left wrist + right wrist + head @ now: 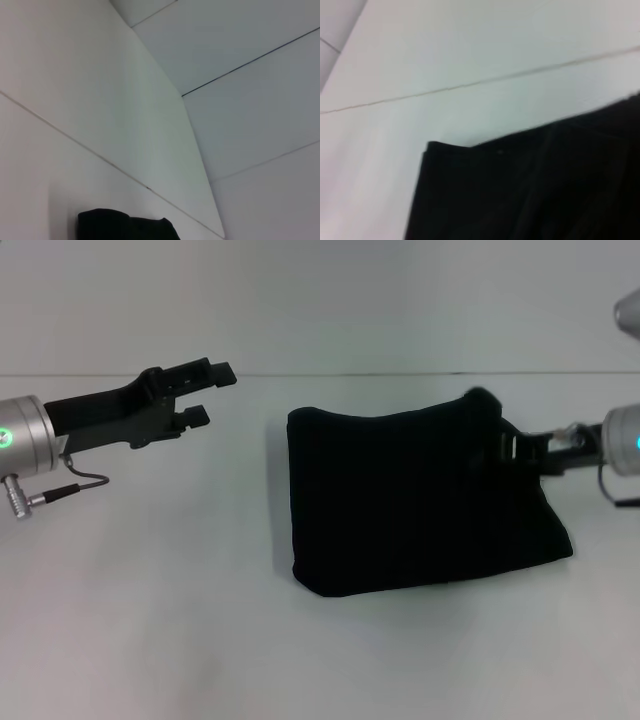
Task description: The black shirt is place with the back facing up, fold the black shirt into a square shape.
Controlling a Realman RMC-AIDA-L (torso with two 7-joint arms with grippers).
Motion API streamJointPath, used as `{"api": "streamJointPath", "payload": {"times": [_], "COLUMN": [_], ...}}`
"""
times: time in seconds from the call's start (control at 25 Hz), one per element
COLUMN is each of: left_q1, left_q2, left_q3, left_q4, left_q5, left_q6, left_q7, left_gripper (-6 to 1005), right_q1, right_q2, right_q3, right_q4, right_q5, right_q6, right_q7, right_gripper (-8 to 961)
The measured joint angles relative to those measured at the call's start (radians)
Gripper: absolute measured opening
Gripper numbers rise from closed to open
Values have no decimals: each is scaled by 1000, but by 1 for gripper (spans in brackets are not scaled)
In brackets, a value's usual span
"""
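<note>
Black shirt (420,500) folded; left gripper (205,392) fingers apart, empty.

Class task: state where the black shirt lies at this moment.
In the head view, the black shirt lies folded on the white table, right of centre, with the right gripper at its right edge and the left gripper apart to its left.

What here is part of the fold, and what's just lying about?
Part of the job:
black shirt, folded into a rough block
right gripper, at the shirt's right edge
left gripper, open, off to the left, clear of the shirt

Lying about:
nothing besides the white table
</note>
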Motion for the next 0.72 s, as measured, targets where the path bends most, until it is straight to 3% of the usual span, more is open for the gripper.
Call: {"api": "streamJointPath", "payload": {"times": [0.16, 0.44, 0.72], "left_q1": [0, 0, 1], "left_q2": [1, 1, 2], "left_q3": [0, 0, -2], "left_q4": [0, 2, 2], "left_q5": [0, -4, -9], "left_q6": [1, 1, 1], "left_q7": [1, 3, 4], "left_gripper": [881, 880, 880], "right_q1": [7, 89, 103], "right_q2": [-8, -59, -62], "right_q3": [-10, -49, -69], "right_q4": [-120, -175, -146], "right_q5": [-18, -154, -233], "right_q6": [-76, -141, -71], "right_q7": [49, 164, 169], "right_gripper": [72, 73, 73]}}
